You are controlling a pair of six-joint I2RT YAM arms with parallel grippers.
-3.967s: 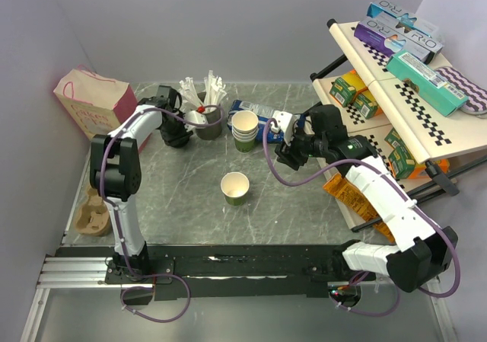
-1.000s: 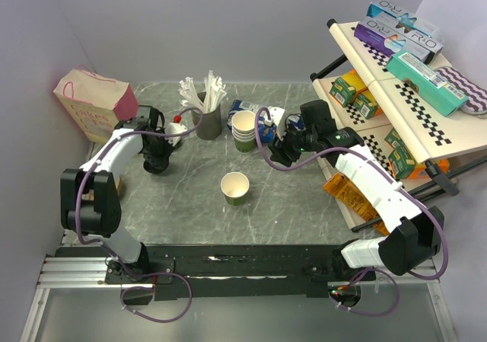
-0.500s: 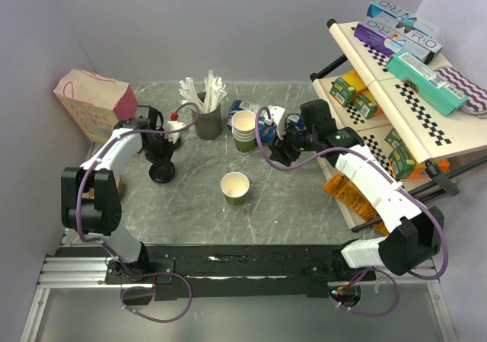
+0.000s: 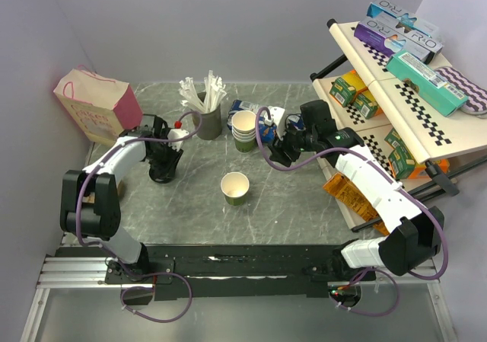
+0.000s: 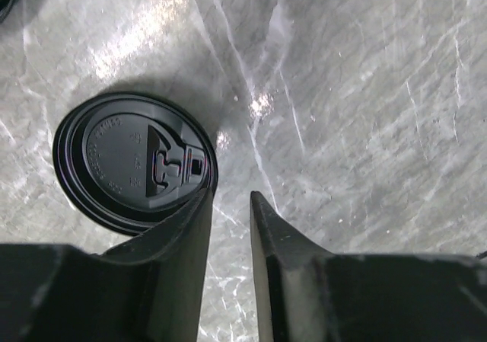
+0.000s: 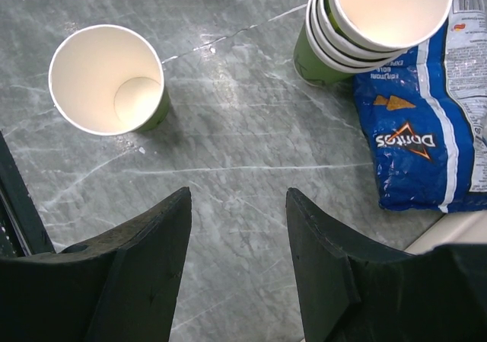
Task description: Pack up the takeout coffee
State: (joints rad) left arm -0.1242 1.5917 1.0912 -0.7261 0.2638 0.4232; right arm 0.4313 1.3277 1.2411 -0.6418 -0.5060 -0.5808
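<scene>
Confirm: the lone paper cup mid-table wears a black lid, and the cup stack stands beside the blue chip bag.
No: the lone paper cup is open, with no lid, as the right wrist view shows. The cup stack does stand beside the blue chip bag.

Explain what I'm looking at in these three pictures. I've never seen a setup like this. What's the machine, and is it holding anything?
These are two robot arms bolted to the near edge of a grey table. The wide picture comes from a fixed camera above and behind them. The other two come from a small camera on each wrist, looking down past that arm's dark fingers.

On the table are a lone paper cup, a stack of cups, a blue Doritos bag, a holder of white sticks and a pink paper bag. A rack of boxes stands on the right.

The left end effector hovers by a black lid lying flat, its fingers slightly apart. The right end effector is partly open. Neither holds anything.
</scene>
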